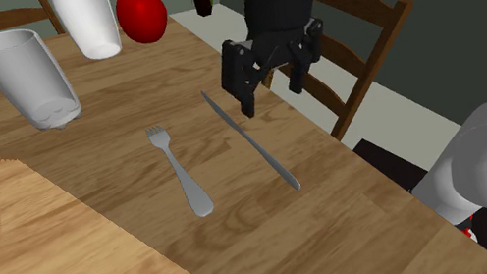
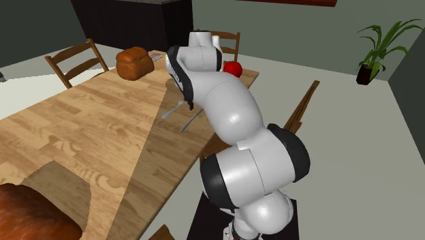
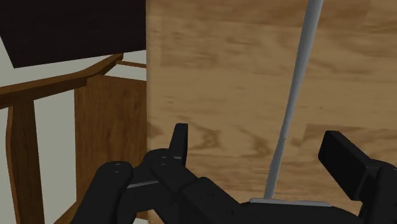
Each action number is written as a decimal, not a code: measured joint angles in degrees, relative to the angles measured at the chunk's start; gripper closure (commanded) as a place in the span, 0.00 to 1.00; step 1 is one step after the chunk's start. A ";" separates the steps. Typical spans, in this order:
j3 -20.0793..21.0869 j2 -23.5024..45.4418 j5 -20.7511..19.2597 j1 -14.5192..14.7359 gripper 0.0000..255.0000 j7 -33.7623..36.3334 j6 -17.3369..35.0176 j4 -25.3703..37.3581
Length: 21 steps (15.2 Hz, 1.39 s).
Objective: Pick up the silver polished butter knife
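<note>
**Over the knife, tool open and empty**

At the upper left of the shoulder view a pale tumbler [image 1: 27, 76] stands on the wooden counter [image 1: 50, 249]. A white vessel [image 1: 87, 20] and a red apple [image 1: 141, 15] sit to its right along the far edge. Toward the middle of the frame lies a grey fork [image 1: 180, 170], tines pointing away. Just right of it, apart and roughly parallel, lies the butter knife [image 1: 250, 140]. It is a slim grey strip running diagonally from the upper middle down toward the lower right, flat on the wood and untouched.

Right of the knife's far end hangs the tool [image 1: 272, 97], raised off the counter with its jaws spread wide and nothing between them. In the wrist view the knife runs up through the gap between the two black fingers [image 3: 347, 162], and neither finger touches it (so it is framed, not held). Further right a wooden chair [image 1: 365, 33] stands at the counter's edge.

I take this to be the approach step, with the tool lined up over the knife but not yet lowered. The next move probably calls for a straight descent until the fingertips reach the wood on either side of the thin strip. After that comes a firm close. The knife lies so low and narrow that a shallow or off-centre pinch could slide off it or push it sideways.
</note>
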 measured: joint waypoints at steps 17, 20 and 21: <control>6.00 4.46 -0.35 -0.35 1.00 6.40 6.36 -0.86; 6.01 4.46 -0.35 -0.35 1.00 6.40 6.37 -0.86; 6.01 4.46 -0.35 -0.35 1.00 6.40 6.37 -0.86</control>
